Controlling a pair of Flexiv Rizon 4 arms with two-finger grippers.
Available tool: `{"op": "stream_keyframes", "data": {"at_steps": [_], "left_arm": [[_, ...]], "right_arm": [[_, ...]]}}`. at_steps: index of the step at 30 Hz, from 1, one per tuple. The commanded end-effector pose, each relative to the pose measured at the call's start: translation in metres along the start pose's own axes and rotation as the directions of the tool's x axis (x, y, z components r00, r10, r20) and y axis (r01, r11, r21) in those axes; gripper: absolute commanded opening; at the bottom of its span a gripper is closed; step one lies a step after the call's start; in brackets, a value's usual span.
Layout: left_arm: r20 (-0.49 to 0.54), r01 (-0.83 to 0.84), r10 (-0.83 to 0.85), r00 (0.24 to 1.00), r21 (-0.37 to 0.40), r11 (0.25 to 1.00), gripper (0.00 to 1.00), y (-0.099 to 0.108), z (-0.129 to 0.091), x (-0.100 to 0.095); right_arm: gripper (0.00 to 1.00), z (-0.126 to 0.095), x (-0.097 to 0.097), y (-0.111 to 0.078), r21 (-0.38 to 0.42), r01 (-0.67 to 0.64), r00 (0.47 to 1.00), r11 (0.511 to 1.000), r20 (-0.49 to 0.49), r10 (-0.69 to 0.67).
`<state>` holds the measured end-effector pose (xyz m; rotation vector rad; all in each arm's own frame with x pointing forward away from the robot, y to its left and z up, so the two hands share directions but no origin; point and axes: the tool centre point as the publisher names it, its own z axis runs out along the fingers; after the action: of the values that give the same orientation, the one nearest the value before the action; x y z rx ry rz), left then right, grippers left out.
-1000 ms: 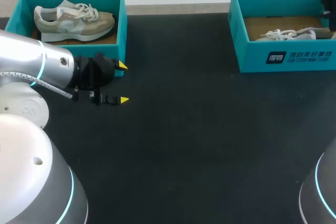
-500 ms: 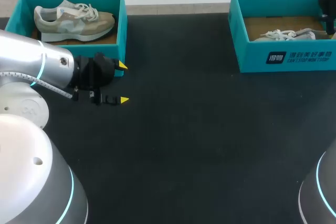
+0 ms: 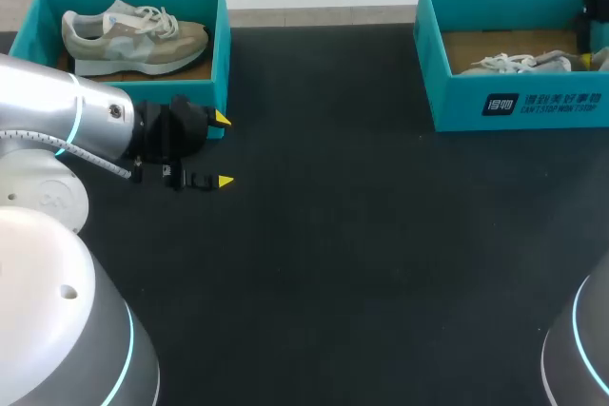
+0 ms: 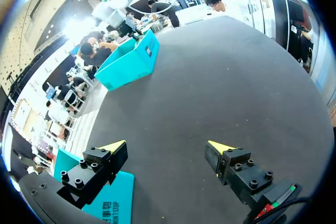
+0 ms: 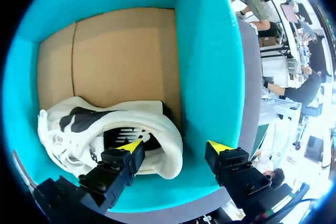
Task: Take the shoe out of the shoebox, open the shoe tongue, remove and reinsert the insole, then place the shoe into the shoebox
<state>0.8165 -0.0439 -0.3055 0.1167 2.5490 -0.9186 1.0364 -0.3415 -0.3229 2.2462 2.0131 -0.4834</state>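
1. A white cloth shoe with black marks (image 3: pixel 519 62) sits inside a teal cardboard shoebox (image 3: pixel 519 106) at the upper right of the head view. It rests on the box's brown floor.
2. The right pincer (image 5: pixel 176 147) hangs over that box. Its fingers are spread wide and hold nothing. In the right wrist view, one yellow tip is above the shoe's opening. The other tip is above the box's teal wall.
3. The left pincer (image 3: pixel 223 149) is at the middle left of the head view, over the black worktop (image 3: pixel 362 235). It is released too, with only bare worktop showing between its fingers.
4. A second teal shoebox (image 3: pixel 225 45) stands at the upper left, just beside the left pincer. A beige and grey sneaker with white laces (image 3: pixel 133 35) stands on its sole inside it.
5. The two boxes are well apart.
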Motion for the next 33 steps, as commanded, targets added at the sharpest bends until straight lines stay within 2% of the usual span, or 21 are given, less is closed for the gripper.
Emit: {"op": "stream_keyframes", "data": {"at_steps": [1,4,14,16,19,26,28,30,33], "left_arm": [[0.0,-0.001,0.001,1.0,-0.002,1.0,1.0,0.0,0.0,0.0],[0.0,-0.001,0.001,1.0,-0.002,1.0,1.0,0.0,0.0,0.0],[0.0,-0.001,0.001,1.0,-0.002,1.0,1.0,0.0,0.0,0.0],[0.0,-0.001,0.001,1.0,-0.002,1.0,1.0,0.0,0.0,0.0],[0.0,-0.001,0.001,1.0,-0.002,1.0,1.0,0.0,0.0,0.0],[0.0,-0.001,0.001,1.0,-0.002,1.0,1.0,0.0,0.0,0.0],[-0.03,-0.132,0.133,0.991,0.022,0.991,1.0,0.006,-0.006,-0.012],[-0.047,-0.302,0.301,0.953,-0.014,0.953,1.0,0.014,-0.009,-0.023],[-0.104,-0.547,0.54,0.835,-0.072,0.834,1.0,0.029,-0.011,-0.037]], "right_arm": [[0.82,-0.022,-0.006,-0.017,-0.062,-0.015,0.999,0.998,-0.038,0.013],[0.8,-0.033,-0.004,-0.019,-0.094,-0.025,0.998,0.995,-0.062,0.019],[0.94,-0.083,0.003,-0.037,-0.215,-0.073,0.992,0.974,-0.117,0.048],[1.0,-0.094,0.004,-0.04,-0.238,-0.078,0.99,0.968,-0.134,0.047],[1.0,-0.105,0.003,-0.04,-0.281,-0.112,0.984,0.953,-0.163,0.067],[1.0,-0.105,0.003,-0.04,-0.281,-0.112,0.984,0.953,-0.163,0.067],[1.0,-0.105,0.003,-0.04,-0.281,-0.112,0.984,0.953,-0.163,0.067],[1.0,-0.105,0.003,-0.04,-0.281,-0.112,0.984,0.953,-0.163,0.067],[1.0,-0.105,0.003,-0.04,-0.281,-0.112,0.984,0.953,-0.163,0.067]]}}
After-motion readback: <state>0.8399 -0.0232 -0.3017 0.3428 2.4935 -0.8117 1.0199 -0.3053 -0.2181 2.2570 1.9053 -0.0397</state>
